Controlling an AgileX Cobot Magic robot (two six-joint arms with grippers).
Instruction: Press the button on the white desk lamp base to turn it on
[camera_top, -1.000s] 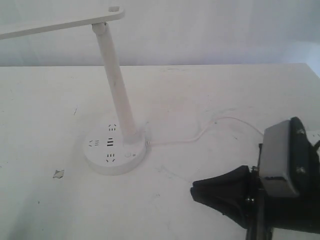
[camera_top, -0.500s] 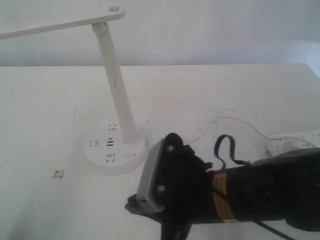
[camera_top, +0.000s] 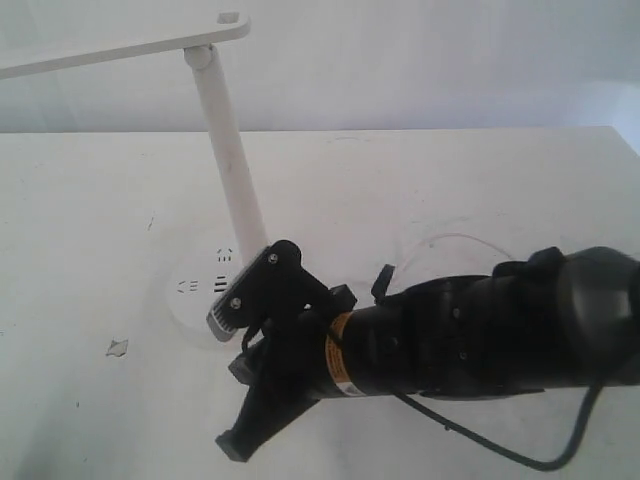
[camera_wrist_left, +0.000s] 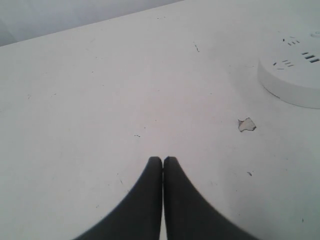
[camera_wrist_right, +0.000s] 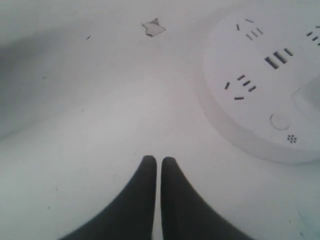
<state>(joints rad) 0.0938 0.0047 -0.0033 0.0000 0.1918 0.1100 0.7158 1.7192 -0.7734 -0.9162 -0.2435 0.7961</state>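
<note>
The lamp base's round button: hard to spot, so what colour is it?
The small round button is white, faint grey outline; best in right wrist view.

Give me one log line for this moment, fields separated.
right tool: shut, beside white desk lamp base | button: untouched | left tool: shut, over table

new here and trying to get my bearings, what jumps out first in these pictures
The big black right arm stretches across the front of the white table from the right, covering part of the round lamp base. Its hand, fingers together, is over bare table just beside the base, not yet on the small round button near the base's rim. The slanted white lamp stem rises behind.
</note>
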